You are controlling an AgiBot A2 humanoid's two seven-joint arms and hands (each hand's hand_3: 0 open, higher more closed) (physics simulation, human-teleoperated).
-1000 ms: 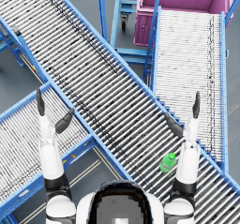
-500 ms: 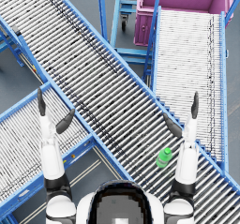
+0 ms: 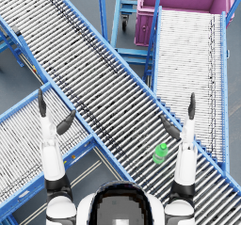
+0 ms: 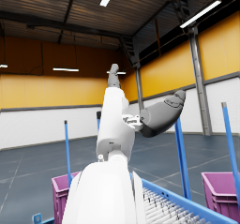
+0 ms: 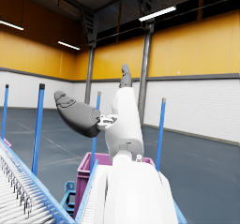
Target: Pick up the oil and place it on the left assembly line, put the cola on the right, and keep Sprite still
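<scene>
While the bottle drifts: the green bottle (image 3: 160,153) — Sprite, by its colour — sits on the middle conveyor (image 3: 94,78), a little further up the rollers and away from the robot than a second ago.
Arms: the left is nearly still, the right has shifted slightly inward; both are raised with the fingers pointing up.
Left hand (image 3: 48,119): spread, thumb out to the side, holding nothing; it hangs above the near edge of the left line (image 3: 19,144).
Right hand (image 3: 185,124): spread likewise and holding nothing, its thumb just beside the bottle but not touching it.
Meaning for the task: the Sprite is riding past untouched, as asked — leaving it alone looks right.
Oil and cola: neither shows in any view, so no pick can start yet.
Edges: a blue rail (image 3: 155,97) divides the middle conveyor from the right line (image 3: 188,68), which ends at a purple bin (image 3: 188,3); anything carried to either side must clear such a rail.
Open room: bare rollers ahead of the bottle and on both side lines give free space to reach.
</scene>
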